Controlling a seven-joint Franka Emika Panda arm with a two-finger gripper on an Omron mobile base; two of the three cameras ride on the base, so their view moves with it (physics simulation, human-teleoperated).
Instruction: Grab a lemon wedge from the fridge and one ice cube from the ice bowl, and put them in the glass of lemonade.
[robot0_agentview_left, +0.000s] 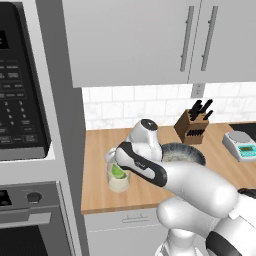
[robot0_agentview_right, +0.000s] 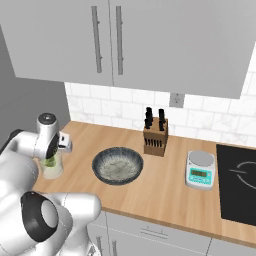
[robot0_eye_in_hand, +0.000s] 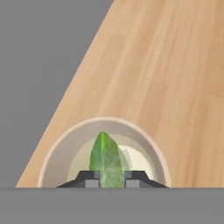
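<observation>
- Leftmost in the left base view stands the black-fronted oven column (robot0_agentview_left: 20, 125), its keypad and knobs facing out, with a grey panel between it and the wooden counter (robot0_agentview_left: 100, 150).
- Next, near the counter's left end, sits the glass of lemonade (robot0_agentview_left: 119, 181), upright, pale liquid in its lower part.
- Directly above the glass, the gripper (robot0_eye_in_hand: 109, 177) points down into its mouth, fingers clamped on the lemon wedge (robot0_eye_in_hand: 106, 159); the wedge hangs inside the rim, green-yellow, over the liquid. From the right base view the wedge (robot0_agentview_right: 50, 161) shows within the glass (robot0_agentview_right: 52, 167).
- Just right of the glass lies the ice bowl (robot0_agentview_right: 117, 165), wide, dark grey and shallow; what it holds cannot be made out.
- Behind the bowl, against the white tiled wall, a knife block (robot0_agentview_right: 155, 137) stands upright.
- Further right rests a white kitchen scale (robot0_agentview_right: 200, 170), and beyond it a black cooktop (robot0_agentview_right: 240, 185).
- Overhead run grey wall cabinets (robot0_agentview_right: 125, 40) with bar handles.
</observation>
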